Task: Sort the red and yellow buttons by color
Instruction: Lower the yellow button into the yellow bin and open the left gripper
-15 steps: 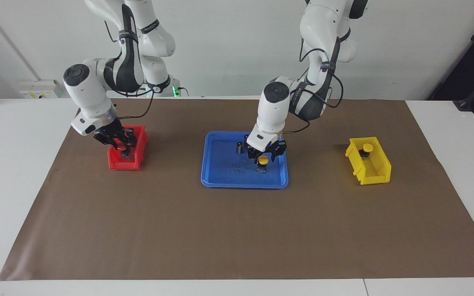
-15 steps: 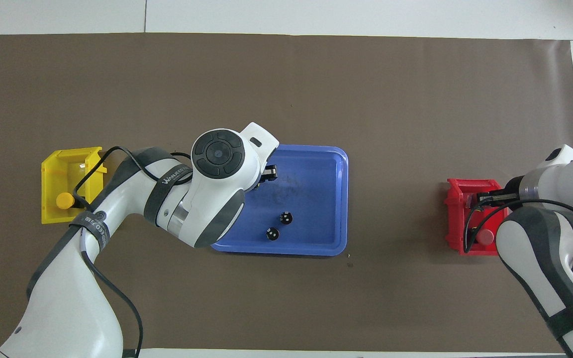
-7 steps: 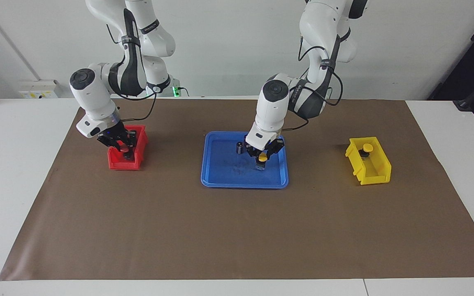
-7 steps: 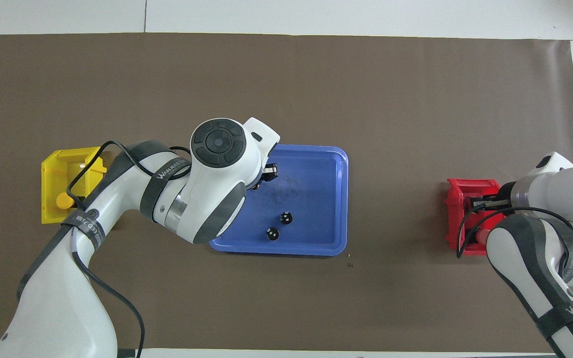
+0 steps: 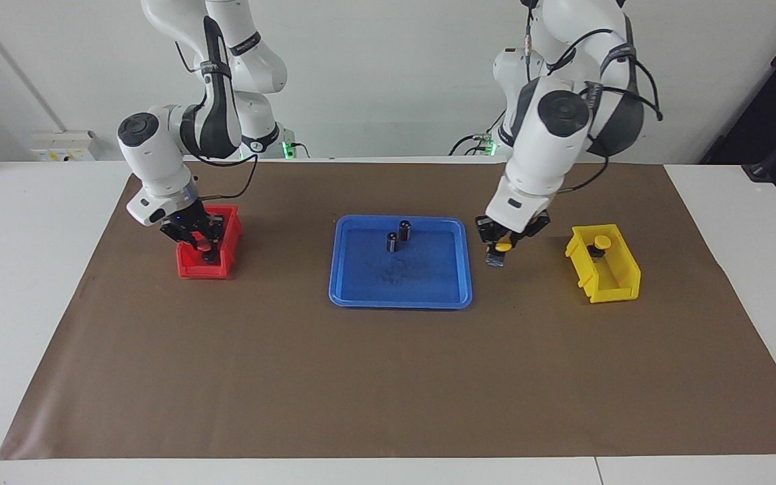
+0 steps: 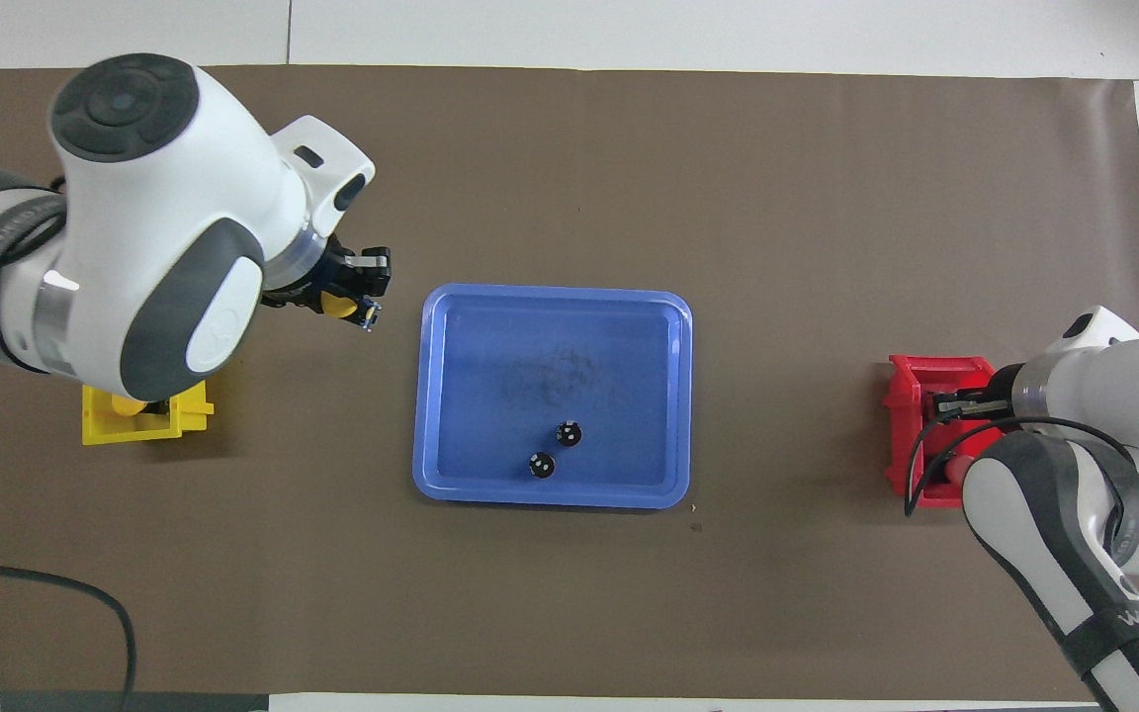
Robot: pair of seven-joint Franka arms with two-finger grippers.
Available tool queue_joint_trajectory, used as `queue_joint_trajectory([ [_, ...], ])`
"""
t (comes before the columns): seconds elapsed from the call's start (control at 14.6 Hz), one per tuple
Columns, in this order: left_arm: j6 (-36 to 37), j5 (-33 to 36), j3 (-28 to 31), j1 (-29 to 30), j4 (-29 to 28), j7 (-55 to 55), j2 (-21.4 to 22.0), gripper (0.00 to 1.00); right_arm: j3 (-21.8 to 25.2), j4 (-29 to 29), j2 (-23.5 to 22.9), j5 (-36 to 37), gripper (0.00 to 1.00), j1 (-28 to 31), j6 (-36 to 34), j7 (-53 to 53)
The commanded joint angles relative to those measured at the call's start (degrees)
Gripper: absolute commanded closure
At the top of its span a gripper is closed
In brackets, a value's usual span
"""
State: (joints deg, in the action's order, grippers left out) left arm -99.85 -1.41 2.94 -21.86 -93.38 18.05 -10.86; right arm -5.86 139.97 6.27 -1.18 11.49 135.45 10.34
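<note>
My left gripper (image 5: 500, 246) is shut on a yellow button (image 5: 502, 246) and holds it in the air over the mat, between the blue tray (image 5: 361, 296) and the yellow bin (image 5: 620, 283). It also shows in the overhead view (image 6: 350, 300) with the yellow button (image 6: 336, 304). A second yellow button (image 5: 602, 241) stands in the yellow bin. My right gripper (image 5: 201, 241) is down in the red bin (image 5: 189, 269). A red cap (image 5: 207, 246) shows at its tip; I cannot tell whether it is held. The other red button is hidden.
Two dark capless cylinders (image 5: 405, 230) (image 5: 392, 242) stand in the blue tray toward its robot-side edge, also seen from overhead (image 6: 569, 432) (image 6: 541, 465). A brown mat (image 5: 388, 377) covers the table. The left arm covers most of the yellow bin (image 6: 105, 430) from overhead.
My left gripper closed on the yellow button in the tray, lifted it and carried it toward the yellow bin. My right gripper stayed in the red bin, shifting slightly.
</note>
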Motion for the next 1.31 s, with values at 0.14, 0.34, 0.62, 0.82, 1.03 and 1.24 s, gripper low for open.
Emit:
queue_joint_trajectory([
  [0.14, 1.94, -0.7, -0.22, 14.28, -0.22, -15.13, 0.31, 0.99, -0.38, -0.48, 0.41, -1.19, 0.36, 1.25, -0.61, 4.33],
  [0.34, 0.28, 1.74, 0.13, 15.71, -3.37, -16.2, 1.54, 0.99, -0.38, -6.09, -0.47, -1.19, 0.35, 1.87, -7.37, 4.87],
  [0.62, -6.3, 2.9, 0.22, 17.64, -9.78, -16.2, 3.21, 0.99, -0.64, -14.26, -0.3, -1.19, 0.29, 0.99, -16.85, 4.08],
  [0.82, -10.7, 5.19, 0.31, 17.99, -12.52, -16.2, 3.12, 0.99, -0.91, -24.1, -0.38, -1.19, 0.17, 0.11, -28.18, 0.49],
  [1.03, -13.61, 5.28, 0.22, 20.28, -14.1, -16.38, 3.21, 0.99, -0.82, -33.24, -0.47, -1.19, 0.0, 0.54, -36.72, -0.05],
  [1.24, -17.83, 5.28, 0.22, 20.37, -19.1, -16.29, 4.09, 0.99, -0.64, -42.82, -2.48, -0.23, 0.0, 1.25, -45.15, -2.33],
])
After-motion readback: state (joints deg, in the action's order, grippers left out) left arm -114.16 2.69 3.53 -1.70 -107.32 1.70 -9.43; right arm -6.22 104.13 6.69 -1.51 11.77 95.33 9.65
